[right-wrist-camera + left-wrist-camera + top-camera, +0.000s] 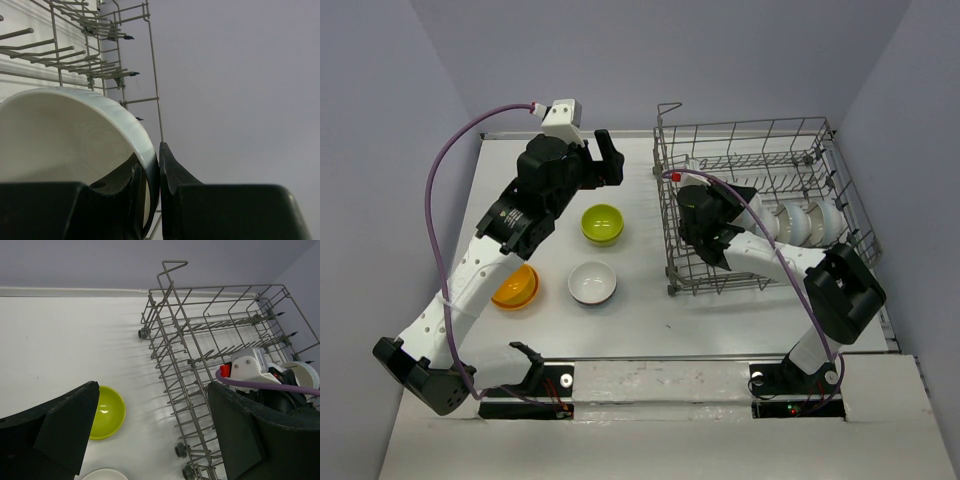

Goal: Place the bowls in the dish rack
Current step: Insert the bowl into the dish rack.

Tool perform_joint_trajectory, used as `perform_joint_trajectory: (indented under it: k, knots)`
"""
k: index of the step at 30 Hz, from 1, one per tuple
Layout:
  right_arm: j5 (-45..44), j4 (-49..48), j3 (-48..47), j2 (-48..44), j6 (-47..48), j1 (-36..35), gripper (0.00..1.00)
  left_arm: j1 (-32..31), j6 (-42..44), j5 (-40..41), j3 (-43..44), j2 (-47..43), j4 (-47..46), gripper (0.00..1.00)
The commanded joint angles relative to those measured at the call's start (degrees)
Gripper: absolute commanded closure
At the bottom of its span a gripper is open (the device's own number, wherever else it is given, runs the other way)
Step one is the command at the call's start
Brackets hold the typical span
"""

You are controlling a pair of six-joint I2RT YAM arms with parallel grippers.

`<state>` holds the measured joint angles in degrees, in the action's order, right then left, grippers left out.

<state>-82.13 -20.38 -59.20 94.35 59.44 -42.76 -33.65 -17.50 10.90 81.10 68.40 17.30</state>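
Right wrist: shows the right tool [159, 167] nearly closed, pinching the rim of a white bowl [65, 135] between its fingers [175, 180]. Places that bowl inside the dish rack [90, 67], tilted on edge, tines behind it. From top external, puts this tool over the rack's left half, near the racked white bowls [807, 220] standing on edge at the right.

Judged as the placing step: bowl within the rack, not yet released. Calls next for seating the rim between two tines, then parting the fingers and lifting clear without catching wire.

Left wrist: shows the left tool [152, 400] spread wide, holding nothing, hanging above the bench [60, 340] near the lime green bowl [107, 412] and the rack's left side. Leaves three bowls on the bench, apart from the rack: the lime green one, a second white bowl [592, 283] and an orange bowl [515, 288]. Suggests the lime green as the nearest pick for that tool.

Cannot tell whether the held bowl touches the rack floor or any tine, with the contact out of frame at the wrist and blocked by the tool from overhead. Loses part of the orange bowl under the left arm [470, 270]. Cannot count the racked bowls surely, overlapping as they do behind wires. Finds no blue bowl in any view.
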Motion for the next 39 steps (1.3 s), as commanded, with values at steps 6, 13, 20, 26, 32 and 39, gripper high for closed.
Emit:
perform_joint_trajectory:
  k: [6,13,20,26,32,39]
  knots:
    - [-8.84,5.35,6.47,1.98,-0.03,-0.83,0.99,0.07,-0.26,-0.52,-0.68,-0.20,-3.33,0.01]
    - [-8.75,5.35,6.11,2.86,-0.20,-1.89,0.99,0.07,-0.17,-0.44,-0.42,-0.37,-3.15,0.01]
    - [-8.58,5.27,6.11,2.51,-0.29,-2.41,0.99,0.08,-0.17,-0.26,-0.42,-0.29,-3.15,0.01]
    - [-9.28,5.35,5.59,1.72,0.24,-3.56,0.99,0.08,-0.08,-0.44,0.28,-0.02,-2.89,0.01]
    - [-9.10,5.62,5.32,0.31,0.24,-4.08,0.99,0.07,0.01,-1.05,1.43,0.77,-2.36,0.01]
    - [-8.93,5.62,5.06,-2.23,-0.73,-4.61,0.99,0.07,-0.17,-1.58,2.31,1.56,-1.74,0.01]
